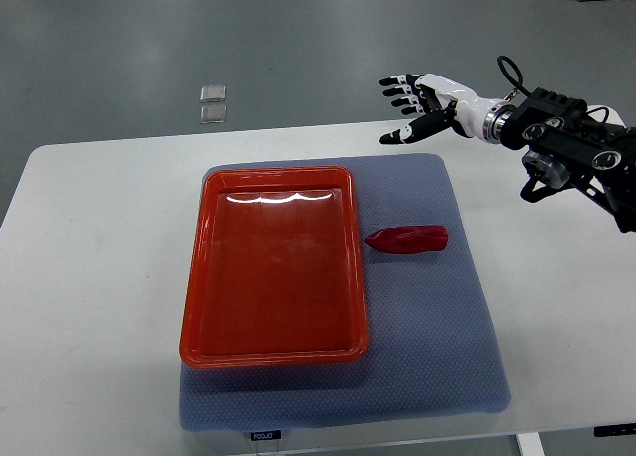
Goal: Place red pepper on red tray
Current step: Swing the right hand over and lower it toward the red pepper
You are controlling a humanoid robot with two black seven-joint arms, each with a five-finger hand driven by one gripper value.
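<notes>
The right hand (417, 103) hovers, fingers spread wide and empty; the red pepper (407, 240) lies well below them, beside the red tray (199, 307), awaiting approach.

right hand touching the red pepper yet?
Apart. The top view shows the right hand open, fingers spread, near the table's far edge, with bare blue mat between it and the red pepper, which lies beside the red tray.

Single top view, steep downward look from robot's side, whole table (89, 237) framed, apparently moderately close
</notes>
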